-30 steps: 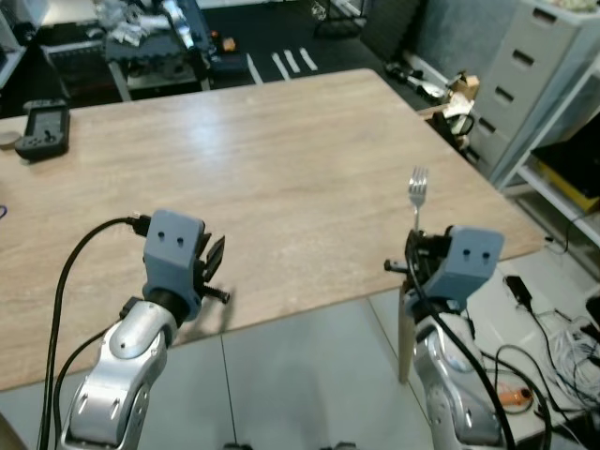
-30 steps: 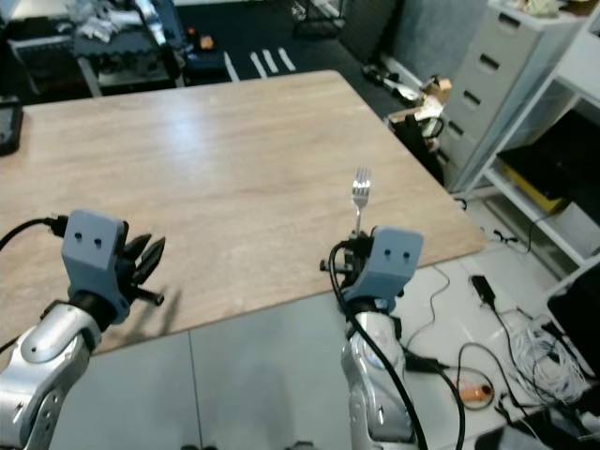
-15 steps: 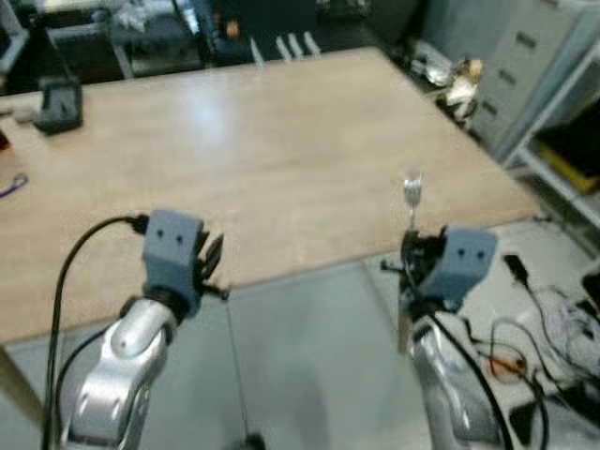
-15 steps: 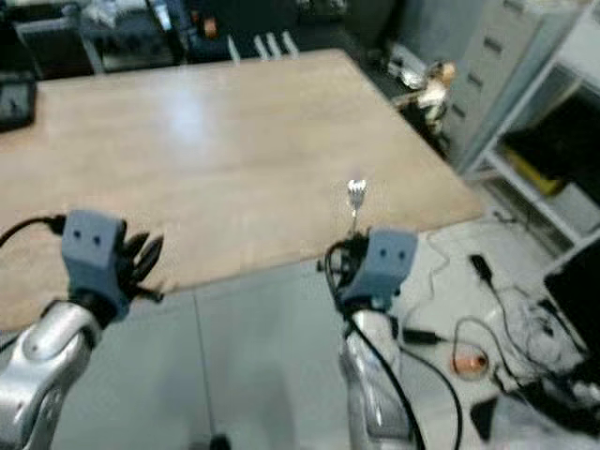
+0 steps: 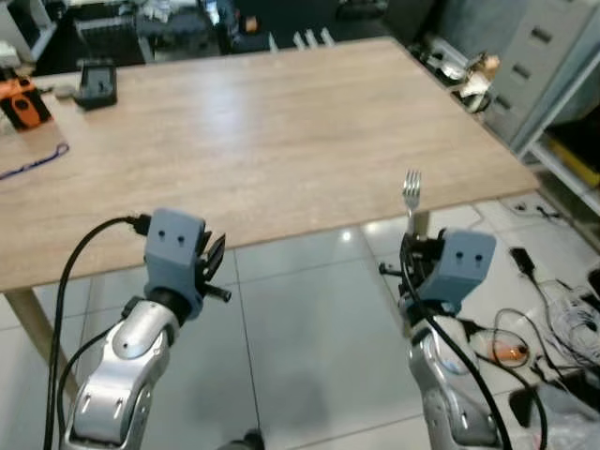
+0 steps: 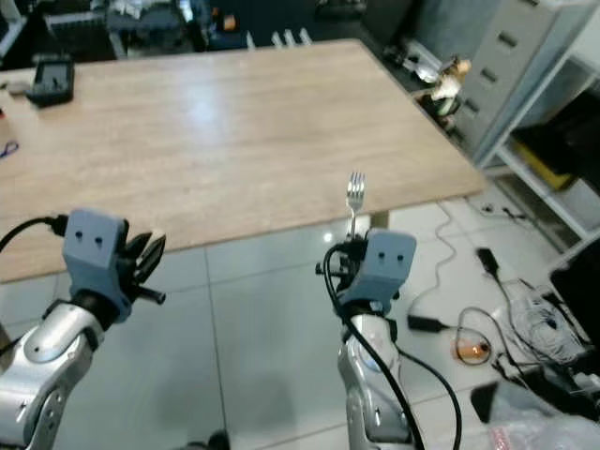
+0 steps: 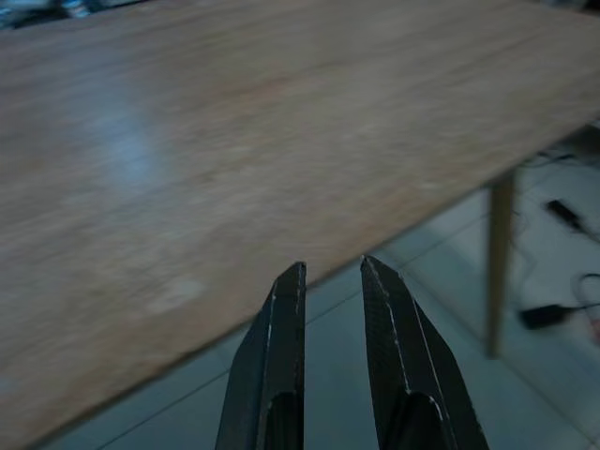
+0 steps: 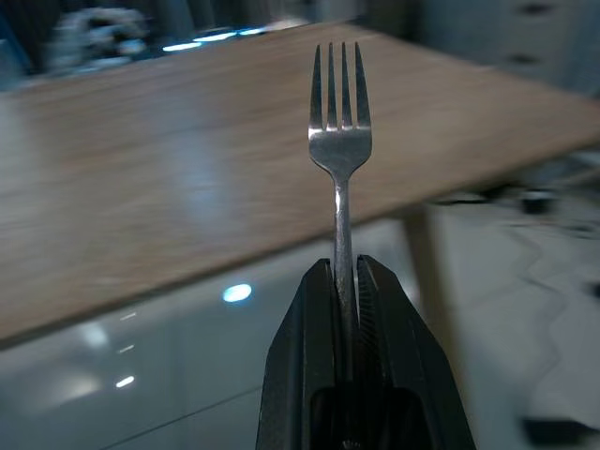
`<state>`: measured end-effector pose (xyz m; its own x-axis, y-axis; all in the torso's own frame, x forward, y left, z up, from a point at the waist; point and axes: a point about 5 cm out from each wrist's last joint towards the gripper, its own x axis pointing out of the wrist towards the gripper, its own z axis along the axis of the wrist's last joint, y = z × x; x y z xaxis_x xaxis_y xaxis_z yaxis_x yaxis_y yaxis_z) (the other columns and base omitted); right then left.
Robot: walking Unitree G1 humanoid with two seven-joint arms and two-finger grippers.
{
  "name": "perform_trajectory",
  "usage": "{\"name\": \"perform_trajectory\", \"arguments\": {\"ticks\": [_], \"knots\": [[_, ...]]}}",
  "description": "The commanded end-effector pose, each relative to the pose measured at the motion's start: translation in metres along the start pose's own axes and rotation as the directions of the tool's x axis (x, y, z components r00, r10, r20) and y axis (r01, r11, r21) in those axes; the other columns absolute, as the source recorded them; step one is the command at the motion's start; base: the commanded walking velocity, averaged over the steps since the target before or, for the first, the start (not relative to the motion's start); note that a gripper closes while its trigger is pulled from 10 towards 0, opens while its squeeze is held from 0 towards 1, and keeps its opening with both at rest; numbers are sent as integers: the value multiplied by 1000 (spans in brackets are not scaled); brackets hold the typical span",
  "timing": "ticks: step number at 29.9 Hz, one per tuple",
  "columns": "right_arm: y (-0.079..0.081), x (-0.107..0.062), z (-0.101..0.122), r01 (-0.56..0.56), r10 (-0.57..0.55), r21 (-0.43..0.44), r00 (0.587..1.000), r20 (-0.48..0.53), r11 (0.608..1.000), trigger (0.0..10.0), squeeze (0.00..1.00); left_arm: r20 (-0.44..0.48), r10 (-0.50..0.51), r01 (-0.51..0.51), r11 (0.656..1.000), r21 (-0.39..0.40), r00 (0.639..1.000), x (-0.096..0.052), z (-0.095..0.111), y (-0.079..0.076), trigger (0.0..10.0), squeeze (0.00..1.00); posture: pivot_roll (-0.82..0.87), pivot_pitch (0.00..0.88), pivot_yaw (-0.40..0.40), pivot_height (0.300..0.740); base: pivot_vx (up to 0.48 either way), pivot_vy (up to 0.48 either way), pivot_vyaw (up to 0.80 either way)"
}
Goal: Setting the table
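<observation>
Right claw [image 8: 342,281] clamps fork [image 8: 339,141] level, off table [image 5: 281,141] near edge; left claw [image 7: 328,281] narrow, holding nothing, over floor [image 5: 309,356].

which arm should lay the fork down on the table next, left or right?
Right. The right gripper already clamps the silver metal fork level by its handle, off the wooden table's near edge. The left gripper holds nothing.

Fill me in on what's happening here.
The robot stands just off the near edge of a wooden table. Its right pincer is shut on a fork, held level with the tines forward. The left pincer holds nothing, its fingers slightly apart, pointing at the table. The fork is not yet on the table.
</observation>
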<state>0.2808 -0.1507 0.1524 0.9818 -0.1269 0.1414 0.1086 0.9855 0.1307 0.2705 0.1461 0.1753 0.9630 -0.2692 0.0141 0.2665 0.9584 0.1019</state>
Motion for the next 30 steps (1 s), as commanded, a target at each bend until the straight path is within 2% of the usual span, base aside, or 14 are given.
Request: {"name": "perform_trajectory", "arguments": {"ticks": [1, 14, 27, 30], "knots": [[2, -3, -3, -3, 3, 6, 1000, -8, 1000, 10000, 0, -18, 12, -12, 1000, 9, 1000, -1, -4, 3, 10000, 0, 13, 56, 50, 740, -262, 0, 0], [2, -3, -4, -6, 6, 1, 1000, -12, 1000, 10000, 0, -15, 8, -8, 1000, 8, 1000, -1, -4, 2, 10000, 0, 11, 58, 49, 740, -256, 0, 0], [1, -5, -6, -4, 4, 4, 1000, -22, 1000, 10000, 0, -18, 8, -7, 1000, 4, 1000, -1, -4, 1, 10000, 0, 10, 64, 50, 740, 0, 0, 0], [1, -5, -6, -2, 3, 12, 1000, -27, 1000, 10000, 0, -19, 7, -7, 1000, 3, 1000, -1, -4, 1, 10000, 0, 10, 64, 50, 740, 0, 0, -800]]}}
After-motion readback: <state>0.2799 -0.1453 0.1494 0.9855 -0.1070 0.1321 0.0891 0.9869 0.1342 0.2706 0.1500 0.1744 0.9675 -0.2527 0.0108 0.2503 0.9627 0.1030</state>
